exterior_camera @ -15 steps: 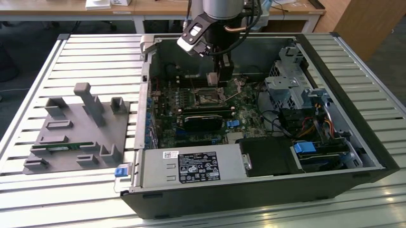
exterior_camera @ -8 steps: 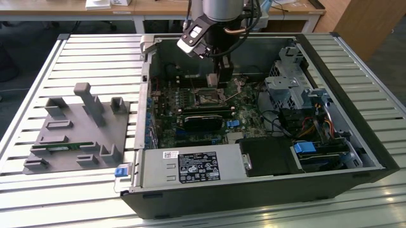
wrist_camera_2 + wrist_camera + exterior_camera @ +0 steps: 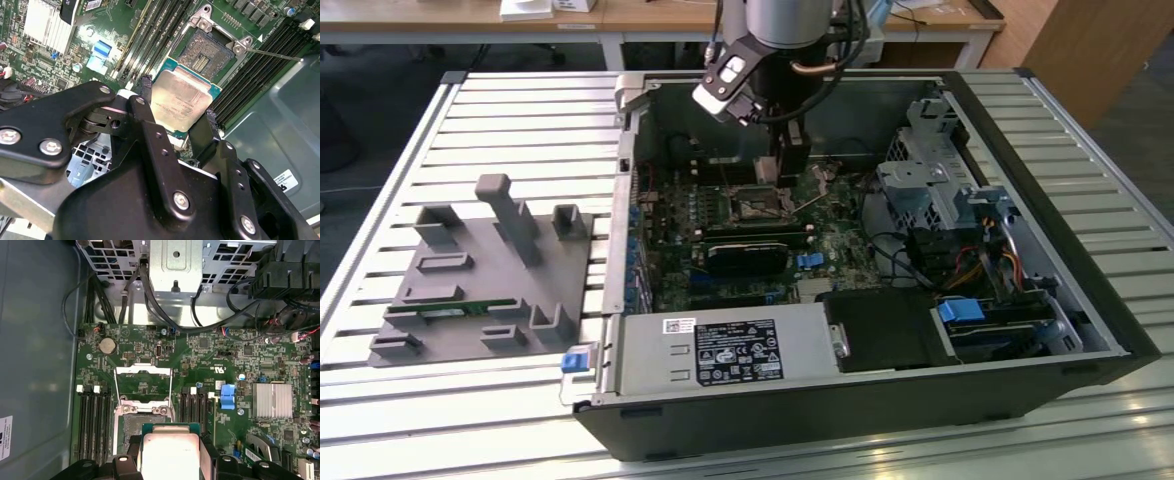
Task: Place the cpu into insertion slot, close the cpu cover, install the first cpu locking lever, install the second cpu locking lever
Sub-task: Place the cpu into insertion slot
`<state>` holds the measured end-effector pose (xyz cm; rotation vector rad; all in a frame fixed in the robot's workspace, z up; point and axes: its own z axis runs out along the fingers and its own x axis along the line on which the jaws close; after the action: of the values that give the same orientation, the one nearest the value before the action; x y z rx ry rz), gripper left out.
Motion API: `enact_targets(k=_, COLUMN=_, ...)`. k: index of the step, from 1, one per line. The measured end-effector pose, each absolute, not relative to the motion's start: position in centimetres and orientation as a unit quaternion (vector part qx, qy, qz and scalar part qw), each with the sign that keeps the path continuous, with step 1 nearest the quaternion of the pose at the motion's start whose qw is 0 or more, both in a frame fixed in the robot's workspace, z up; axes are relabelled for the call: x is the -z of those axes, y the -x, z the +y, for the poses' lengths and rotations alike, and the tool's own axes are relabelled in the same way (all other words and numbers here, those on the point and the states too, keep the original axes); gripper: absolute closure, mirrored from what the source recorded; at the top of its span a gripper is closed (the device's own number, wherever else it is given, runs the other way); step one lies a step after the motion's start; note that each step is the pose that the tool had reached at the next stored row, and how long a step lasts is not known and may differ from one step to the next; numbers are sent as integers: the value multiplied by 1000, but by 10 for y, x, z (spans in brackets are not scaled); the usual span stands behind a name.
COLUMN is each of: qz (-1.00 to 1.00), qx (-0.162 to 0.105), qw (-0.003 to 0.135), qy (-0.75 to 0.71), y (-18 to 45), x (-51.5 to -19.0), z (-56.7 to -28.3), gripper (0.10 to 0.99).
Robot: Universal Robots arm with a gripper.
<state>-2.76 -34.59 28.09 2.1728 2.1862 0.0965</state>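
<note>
Black two-finger gripper [image 3: 176,112] clamped tight on the small flat square silver-topped cpu [image 3: 182,100], fingers [image 3: 209,131] pinching two opposite edges, nothing else in its grasp

Cpu is up in the air inside the open dark computer case [image 3: 881,425]. I judge it not seated yet, from how it floats over the green motherboard [image 3: 210,355] in both wrist views

Key relation: the bare square insertion slot [image 3: 207,52], dark pin field exposed, lies just ahead of the held chip. Taking the exterior view as a clock face, the insertion slot [image 3: 758,208] sits around 7 o'clock from the gripper, close by. In the first wrist view the cpu overlaps the slot's near edge but does not cover it. Chip edges look about parallel to slot edges, so orientation seems matched already. Height gap, cannot tell

Thin grey metal frame cpu cover [image 3: 143,371] is swung open, standing at the far side of the slot from the chip, out of the way. Thin wire locking lever [image 3: 275,53] sticks out loose, unlatched

Black rectangular card [image 3: 750,255] near, about 6 o'clock from the slot in the exterior view. Grey moulded parts fixture [image 3: 487,275] well apart at 9 o'clock, outside the case

Only one arm here, so no question of which is nearer. Stage, as I read it: first step in hand, cover and both levers not yet done
</note>
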Motion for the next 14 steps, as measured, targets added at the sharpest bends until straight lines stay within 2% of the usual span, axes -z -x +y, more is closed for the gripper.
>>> enact_targets(k=14, qz=709, qx=-31, qw=29, qy=-704, y=28, x=-276, z=-346, gripper=545)
